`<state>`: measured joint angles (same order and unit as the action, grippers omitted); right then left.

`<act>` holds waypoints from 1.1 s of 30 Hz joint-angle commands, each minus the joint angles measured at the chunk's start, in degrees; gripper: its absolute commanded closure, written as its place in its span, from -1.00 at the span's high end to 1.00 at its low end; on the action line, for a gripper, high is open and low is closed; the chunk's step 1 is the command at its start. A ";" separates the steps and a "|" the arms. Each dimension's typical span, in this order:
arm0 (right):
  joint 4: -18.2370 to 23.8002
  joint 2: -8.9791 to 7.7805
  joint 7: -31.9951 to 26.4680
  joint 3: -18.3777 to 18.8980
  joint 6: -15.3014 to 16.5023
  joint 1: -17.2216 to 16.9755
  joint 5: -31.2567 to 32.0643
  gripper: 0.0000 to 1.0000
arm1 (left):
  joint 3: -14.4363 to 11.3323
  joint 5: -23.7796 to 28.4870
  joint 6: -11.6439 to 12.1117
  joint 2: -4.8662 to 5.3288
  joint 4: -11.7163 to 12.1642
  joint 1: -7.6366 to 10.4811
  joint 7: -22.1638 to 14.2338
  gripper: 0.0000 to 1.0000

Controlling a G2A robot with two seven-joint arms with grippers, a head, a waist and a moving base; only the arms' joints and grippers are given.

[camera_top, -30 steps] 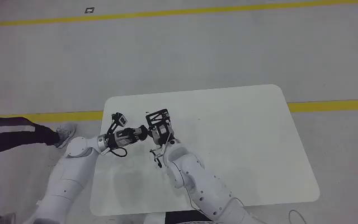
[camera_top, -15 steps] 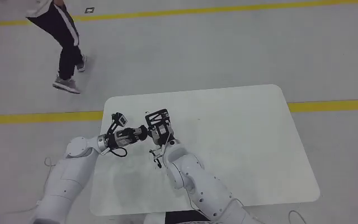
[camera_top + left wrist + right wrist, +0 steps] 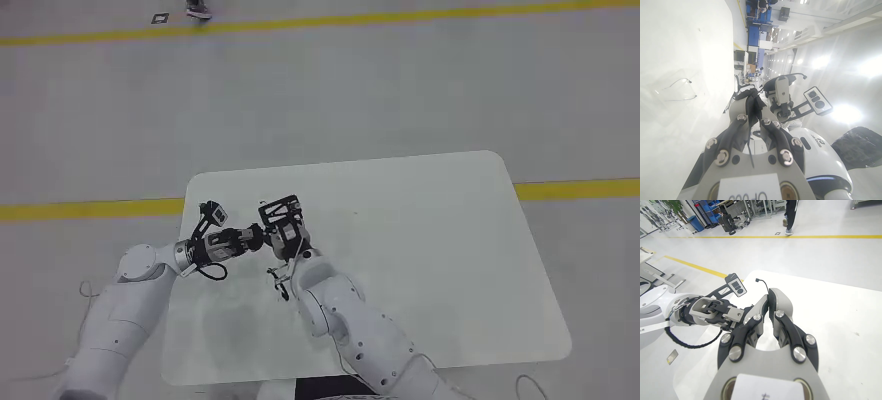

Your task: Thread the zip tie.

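The zip tie (image 3: 762, 283) is a thin black strap. Its small head end curls up out of my right gripper (image 3: 769, 298), which is shut on it. My left gripper (image 3: 751, 98) is also shut on a black strap of zip tie (image 3: 749, 136), and the tail hangs back between its fingers. I cannot tell whether the strap is threaded. In the top view the left gripper (image 3: 250, 239) and right gripper (image 3: 276, 236) meet tip to tip above the left part of the white table (image 3: 430, 260).
The table's left edge (image 3: 186, 250) lies close behind the left arm. The table's bare surface stretches to the right. A yellow line (image 3: 570, 188) runs along the floor beside the table.
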<state>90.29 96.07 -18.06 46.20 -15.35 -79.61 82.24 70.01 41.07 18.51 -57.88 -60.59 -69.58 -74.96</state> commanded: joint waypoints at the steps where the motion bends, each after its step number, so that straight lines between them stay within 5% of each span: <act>1: -0.01 0.01 -0.14 0.00 -0.03 0.02 0.05 -1.00 | 0.00 0.00 0.00 0.00 0.00 0.00 0.00 -1.00; 33: -0.13 0.07 -2.33 -0.62 0.11 -0.05 1.89 -1.00 | 0.00 0.00 0.00 0.00 0.00 0.00 0.00 -1.00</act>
<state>90.38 96.09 -20.54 45.71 -15.31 -79.78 84.24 70.01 41.07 18.51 -57.88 -60.59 -69.58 -74.96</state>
